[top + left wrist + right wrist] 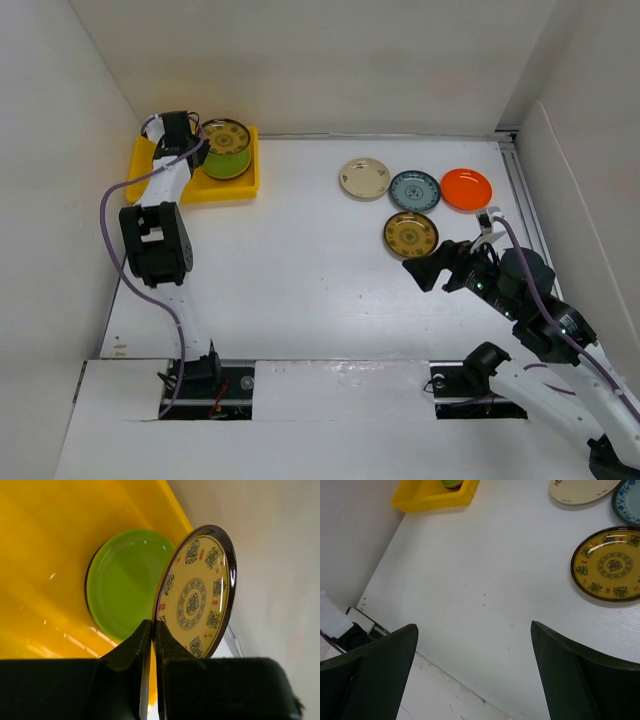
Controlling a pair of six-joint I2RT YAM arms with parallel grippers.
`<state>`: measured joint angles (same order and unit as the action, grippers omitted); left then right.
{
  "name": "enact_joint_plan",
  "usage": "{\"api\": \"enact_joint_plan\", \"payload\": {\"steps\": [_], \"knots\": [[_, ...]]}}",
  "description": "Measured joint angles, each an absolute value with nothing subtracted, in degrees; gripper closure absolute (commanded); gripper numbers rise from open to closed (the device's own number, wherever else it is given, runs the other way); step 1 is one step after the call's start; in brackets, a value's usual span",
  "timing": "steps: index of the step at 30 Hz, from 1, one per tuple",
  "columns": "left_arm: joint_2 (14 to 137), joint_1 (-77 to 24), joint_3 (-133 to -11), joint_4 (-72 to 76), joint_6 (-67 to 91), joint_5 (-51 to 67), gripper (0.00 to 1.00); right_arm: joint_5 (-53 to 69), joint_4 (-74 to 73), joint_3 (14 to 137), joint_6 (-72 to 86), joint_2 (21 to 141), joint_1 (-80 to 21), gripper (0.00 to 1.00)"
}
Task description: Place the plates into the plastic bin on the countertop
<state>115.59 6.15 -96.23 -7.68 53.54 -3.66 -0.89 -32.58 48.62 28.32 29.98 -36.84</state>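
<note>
The yellow plastic bin sits at the far left corner of the white countertop. A lime green plate lies flat in it. My left gripper is shut on the rim of a dark gold-patterned plate, held tilted on edge above the green one. At the right lie a cream plate, a teal-patterned plate, an orange plate and a second gold-patterned plate. My right gripper hangs open just near of that plate, holding nothing.
White walls close in the countertop on the left, back and right. The bin stands close against the left wall. A raised white ledge runs along the near edge by the arm bases.
</note>
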Motion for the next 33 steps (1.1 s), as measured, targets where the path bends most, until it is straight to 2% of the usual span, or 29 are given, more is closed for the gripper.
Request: {"api": "enact_joint_plan", "payload": {"steps": [3,6,8,9,10,13,20,25,27,30,33], "knots": [[122.7,7.1,-104.4,-9.7,53.2,-2.6,0.98,-0.4,-32.7,48.4,28.3,29.8,-36.8,0.0],[126.2,7.8,-106.4,-11.4,52.6,-0.8,0.71,-0.4,-32.9,48.4,28.3,29.5,-36.8,0.0],[126.6,8.1,-106.0,-12.3,52.5,0.1,0.61,-0.4,-33.1,48.4,28.3,29.5,-36.8,0.0],[126.4,8.2,-105.5,-12.2,52.5,0.4,0.53,-0.4,-33.1,48.4,28.3,29.5,-36.8,0.0],[126.0,8.3,-105.1,-12.2,52.4,0.8,0.35,-0.4,-33.1,48.5,28.3,29.6,-36.8,0.0],[122.8,8.3,-102.4,-11.8,51.7,1.4,0.0,-0.4,-33.1,48.9,28.3,29.8,-36.8,0.0],[104.1,2.6,-91.8,-7.3,47.5,4.4,0.0,-0.7,-33.0,49.1,28.3,30.1,-36.8,0.0],[93.2,-14.4,-77.6,5.3,44.4,8.2,0.0,-2.4,-33.5,50.0,28.6,30.3,-36.8,0.0],[94.0,-22.9,-71.5,10.6,44.4,9.4,0.0,-3.2,-34.8,51.7,29.1,30.4,-36.8,0.0],[101.4,-35.6,-66.0,14.5,44.7,10.3,0.0,-4.3,-36.4,55.1,30.2,30.2,-36.8,0.0],[110.3,-43.0,-63.9,16.6,45.9,11.8,0.0,-4.6,-36.8,56.9,30.7,29.0,-36.8,0.0]]}}
